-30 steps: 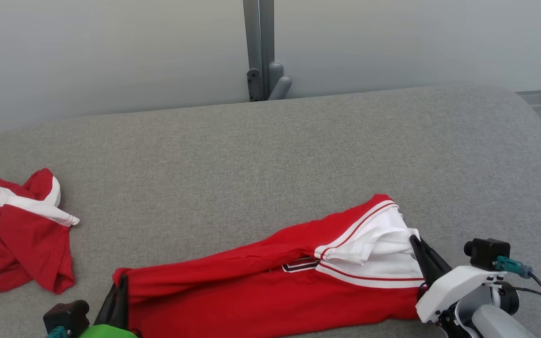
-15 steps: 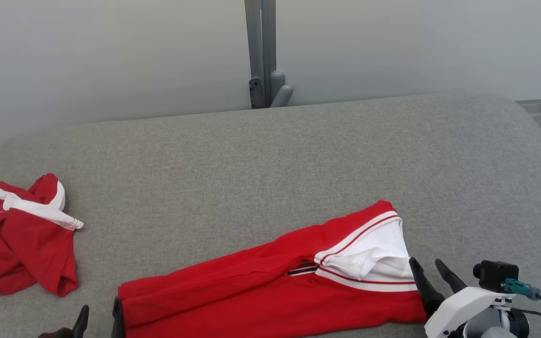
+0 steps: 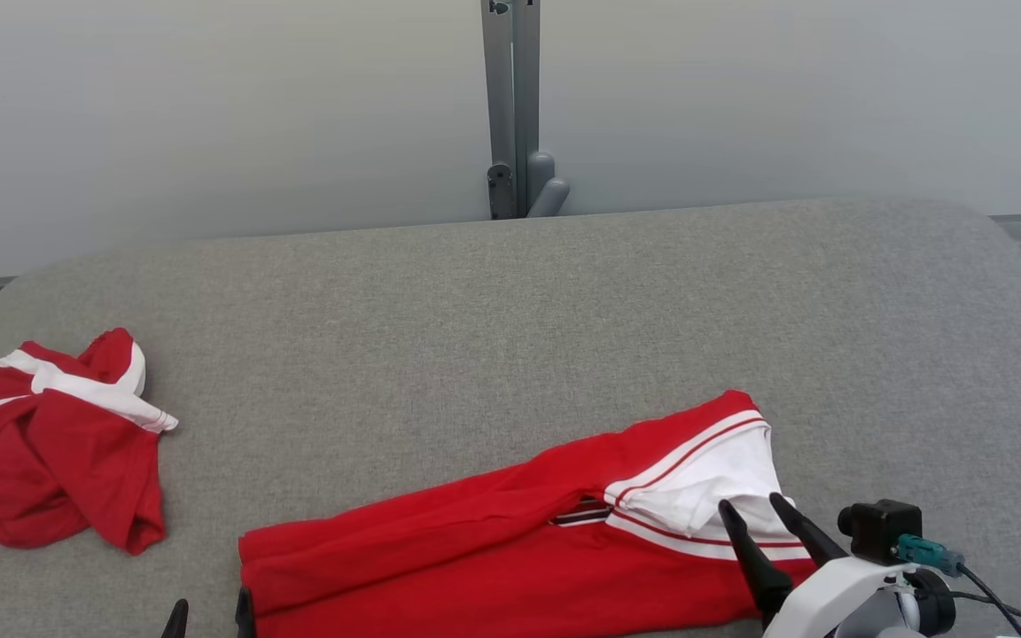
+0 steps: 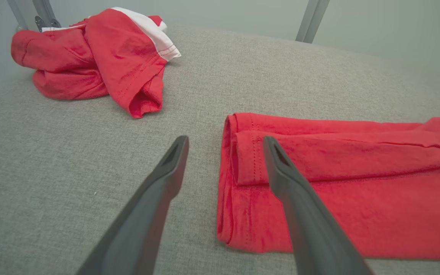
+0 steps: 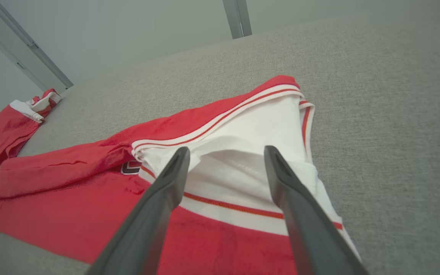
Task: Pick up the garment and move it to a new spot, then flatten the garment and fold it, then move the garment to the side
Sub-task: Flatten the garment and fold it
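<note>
Grey padded tabletop carries the lengthwise-folded red garment at 5 o'clock, left gripper and right gripper both spread empty at its ends; mid-fold, I'd say, next needing a grasp to fold it across.

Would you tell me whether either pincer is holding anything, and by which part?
Nothing is held: the left pincer and right pincer both stand open at the ends of the folded garment.

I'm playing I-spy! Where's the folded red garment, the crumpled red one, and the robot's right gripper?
folded garment (image 3: 493, 549): head view, its red middle.
crumpled garment (image 3: 58, 461): head view, its red middle.
right gripper (image 3: 749, 501): head view, between its open fingertips.
</note>
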Controlling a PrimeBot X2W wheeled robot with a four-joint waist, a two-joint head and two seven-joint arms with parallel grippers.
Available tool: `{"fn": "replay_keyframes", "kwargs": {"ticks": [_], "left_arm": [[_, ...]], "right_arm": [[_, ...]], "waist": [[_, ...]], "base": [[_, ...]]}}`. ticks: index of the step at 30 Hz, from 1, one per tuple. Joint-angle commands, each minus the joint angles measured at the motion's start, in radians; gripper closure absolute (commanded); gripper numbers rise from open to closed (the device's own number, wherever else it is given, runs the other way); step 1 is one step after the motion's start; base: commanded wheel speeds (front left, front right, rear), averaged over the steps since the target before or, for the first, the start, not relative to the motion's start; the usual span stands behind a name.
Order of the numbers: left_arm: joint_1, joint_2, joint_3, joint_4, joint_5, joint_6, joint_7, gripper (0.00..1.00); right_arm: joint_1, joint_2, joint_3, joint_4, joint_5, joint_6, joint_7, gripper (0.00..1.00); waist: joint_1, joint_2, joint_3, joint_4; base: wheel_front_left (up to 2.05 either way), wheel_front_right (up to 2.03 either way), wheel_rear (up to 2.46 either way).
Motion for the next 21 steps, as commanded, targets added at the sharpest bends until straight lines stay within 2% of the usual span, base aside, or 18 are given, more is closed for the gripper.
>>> {"fn": "replay_keyframes", "kwargs": {"ticks": [1,10,17,21], "left_arm": [[0.005,0.0,-0.009,-0.004,-0.006,0.002,0.0,0.0],[0.014,0.0,-0.026,-0.001,-0.037,0.002,0.0,0.0],[-0.002,0.0,-0.037,0.005,-0.052,0.002,0.0,0.0],[-0.011,0.0,-0.055,0.013,-0.067,0.002,0.0,0.0]], "right_arm": [[-0.009,-0.009,0.027,-0.009,-0.013,-0.001,-0.003,0.0],[-0.055,-0.056,0.124,-0.044,-0.029,-0.001,0.057,0.0],[-0.128,-0.209,0.231,-0.154,-0.037,-0.001,0.193,0.0],[-0.168,-0.31,0.329,-0.238,-0.005,-0.001,0.32,0.0]], "waist": [[0.0,0.0,0.003,0.008],[0.0,0.0,0.014,0.019],[0.0,0.0,0.029,0.019],[0.0,0.0,0.037,0.024]], "base": [[0.0,0.0,0.0],[0.0,0.0,0.0],[0.0,0.0,0.0],[0.0,0.0,0.0]]}}
